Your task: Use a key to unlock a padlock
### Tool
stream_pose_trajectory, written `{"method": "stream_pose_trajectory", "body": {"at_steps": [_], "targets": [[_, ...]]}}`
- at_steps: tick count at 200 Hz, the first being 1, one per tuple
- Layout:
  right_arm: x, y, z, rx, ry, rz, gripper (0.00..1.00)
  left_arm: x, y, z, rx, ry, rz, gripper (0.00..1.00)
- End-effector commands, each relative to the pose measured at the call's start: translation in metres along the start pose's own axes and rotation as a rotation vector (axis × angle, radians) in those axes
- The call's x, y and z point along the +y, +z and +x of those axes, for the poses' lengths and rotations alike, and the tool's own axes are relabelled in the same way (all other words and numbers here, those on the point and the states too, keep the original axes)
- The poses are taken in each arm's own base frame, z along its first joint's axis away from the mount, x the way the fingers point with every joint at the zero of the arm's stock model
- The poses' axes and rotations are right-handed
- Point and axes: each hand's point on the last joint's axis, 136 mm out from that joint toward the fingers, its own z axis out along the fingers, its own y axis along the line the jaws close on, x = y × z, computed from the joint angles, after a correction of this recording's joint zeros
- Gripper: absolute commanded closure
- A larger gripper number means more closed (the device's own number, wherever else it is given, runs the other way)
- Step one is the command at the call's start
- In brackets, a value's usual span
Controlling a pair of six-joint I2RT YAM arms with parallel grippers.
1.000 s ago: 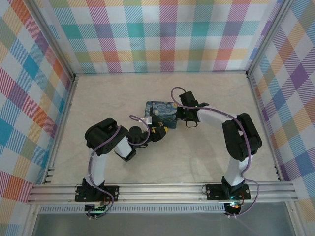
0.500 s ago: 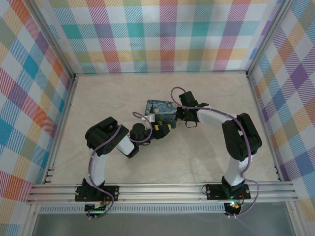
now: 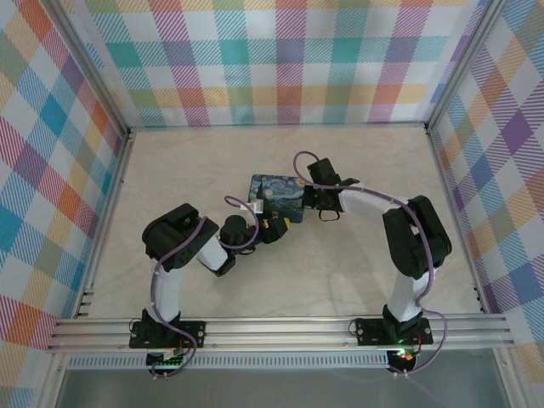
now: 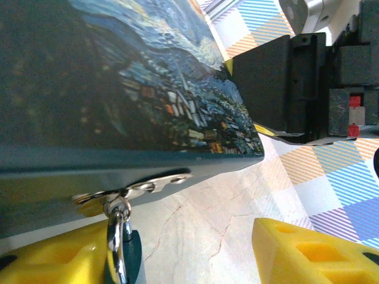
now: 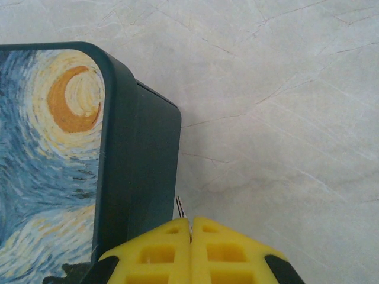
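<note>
A dark teal box (image 3: 276, 191) with a starry-night lid (image 4: 118, 77) stands mid-table. A metal hasp (image 4: 151, 186) sticks out of its front wall, and the padlock (image 4: 120, 242) hangs from it by its silver shackle, its blue body low in the left wrist view. My left gripper (image 4: 177, 251) is open at the box's front; the padlock rests against its left finger (image 4: 53, 257), the right finger (image 4: 314, 254) stands well apart. My right gripper (image 5: 190, 223) is shut beside the box's right wall (image 5: 139, 171), with the thin key tip (image 5: 180, 206) poking out between its pads.
The marbled table top (image 3: 340, 263) lies bare round the box. Checked walls (image 3: 289, 59) close off the back and both sides. The right arm's black wrist (image 4: 296, 83) stands close behind the box's far corner in the left wrist view.
My left gripper nudged right toward the box's front, then eased back left a little. The right arm and the box have stayed put.
</note>
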Motion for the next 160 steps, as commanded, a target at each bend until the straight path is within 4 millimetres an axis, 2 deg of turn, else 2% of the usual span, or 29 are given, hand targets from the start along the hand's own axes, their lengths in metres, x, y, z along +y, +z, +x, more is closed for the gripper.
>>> {"method": "stream_pose_trajectory", "body": {"at_steps": [1,78,160], "targets": [[0.0059,-0.0073,-0.0008,-0.013,-0.01,-0.026,1.0,0.0388,-0.014,0.0295,0.124,-0.047,-0.143,0.45],[0.0057,-0.0071,0.0012,-0.013,-0.008,-0.032,1.0,0.042,-0.015,0.0294,0.214,-0.031,-0.182,0.52],[0.0053,-0.0095,0.0021,-0.019,-0.008,-0.039,1.0,0.0457,-0.0078,0.0258,0.253,-0.044,-0.198,0.68]]}}
